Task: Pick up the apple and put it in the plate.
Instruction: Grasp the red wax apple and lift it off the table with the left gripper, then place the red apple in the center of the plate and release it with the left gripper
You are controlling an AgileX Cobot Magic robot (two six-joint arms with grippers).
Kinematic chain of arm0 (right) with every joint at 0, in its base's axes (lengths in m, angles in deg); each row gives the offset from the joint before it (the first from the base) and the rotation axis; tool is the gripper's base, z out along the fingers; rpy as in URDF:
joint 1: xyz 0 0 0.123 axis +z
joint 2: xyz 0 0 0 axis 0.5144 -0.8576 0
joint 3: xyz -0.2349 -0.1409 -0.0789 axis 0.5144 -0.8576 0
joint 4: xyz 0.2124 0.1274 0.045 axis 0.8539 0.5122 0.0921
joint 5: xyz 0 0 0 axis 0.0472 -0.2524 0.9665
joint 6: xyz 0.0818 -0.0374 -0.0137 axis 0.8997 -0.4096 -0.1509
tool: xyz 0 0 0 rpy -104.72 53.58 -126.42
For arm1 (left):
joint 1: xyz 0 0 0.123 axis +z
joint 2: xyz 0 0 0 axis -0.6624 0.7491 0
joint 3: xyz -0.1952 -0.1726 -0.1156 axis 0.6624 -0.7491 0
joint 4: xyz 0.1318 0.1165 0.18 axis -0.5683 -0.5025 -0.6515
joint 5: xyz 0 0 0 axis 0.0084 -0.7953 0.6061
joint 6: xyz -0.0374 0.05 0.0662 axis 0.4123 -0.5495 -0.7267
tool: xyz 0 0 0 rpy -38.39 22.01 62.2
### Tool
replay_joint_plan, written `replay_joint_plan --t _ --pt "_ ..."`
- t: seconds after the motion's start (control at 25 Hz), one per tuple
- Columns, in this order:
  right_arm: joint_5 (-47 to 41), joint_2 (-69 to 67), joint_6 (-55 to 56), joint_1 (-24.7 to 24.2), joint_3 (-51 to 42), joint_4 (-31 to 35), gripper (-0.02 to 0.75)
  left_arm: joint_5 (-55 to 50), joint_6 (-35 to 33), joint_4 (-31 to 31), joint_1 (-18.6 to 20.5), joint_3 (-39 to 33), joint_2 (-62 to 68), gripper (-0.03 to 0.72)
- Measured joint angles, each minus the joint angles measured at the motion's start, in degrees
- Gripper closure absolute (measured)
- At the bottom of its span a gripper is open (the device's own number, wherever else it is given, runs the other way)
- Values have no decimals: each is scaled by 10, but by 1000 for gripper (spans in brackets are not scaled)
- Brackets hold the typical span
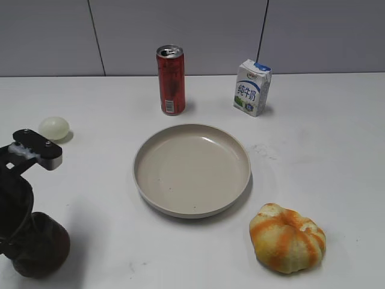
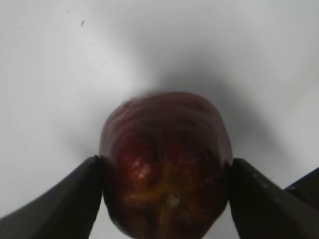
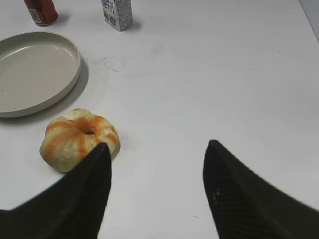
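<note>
The apple (image 1: pixel 51 245) is dark maroon-red and sits at the near left corner of the table. In the left wrist view the apple (image 2: pixel 164 164) fills the space between my left gripper's (image 2: pixel 165 199) two black fingers, which touch it on both sides. In the exterior view my left gripper (image 1: pixel 18 238) comes down onto the apple from the left. I cannot tell whether the apple is off the table. The beige plate (image 1: pixel 150 194) is empty in the middle of the table and also shows in the right wrist view (image 3: pixel 75 74). My right gripper (image 3: pixel 157 152) is open and empty over bare table.
An orange-and-yellow striped lumpy bread roll lies at the near right, beside my right gripper's left finger in the right wrist view (image 3: pixel 75 139). A red can (image 1: pixel 171 80) and a milk carton (image 1: pixel 252 87) stand behind the plate. A pale egg-like ball (image 1: pixel 54 127) lies at the left.
</note>
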Motion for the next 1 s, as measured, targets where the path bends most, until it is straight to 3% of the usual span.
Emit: replay_joint_plan --t 0.24,0.64,0.76,1.0 --pt "0 0 -1 0 0 0 293 -37 0 -12 0 30 1 114" --pt "0 0 -1 0 0 0 293 -88 0 5 -3 253 10 115" --pt "0 0 -1 0 0 0 293 -91 0 11 -25 315 37 115" --pt "0 0 -1 0 0 0 293 -97 0 14 -118 427 154 115"
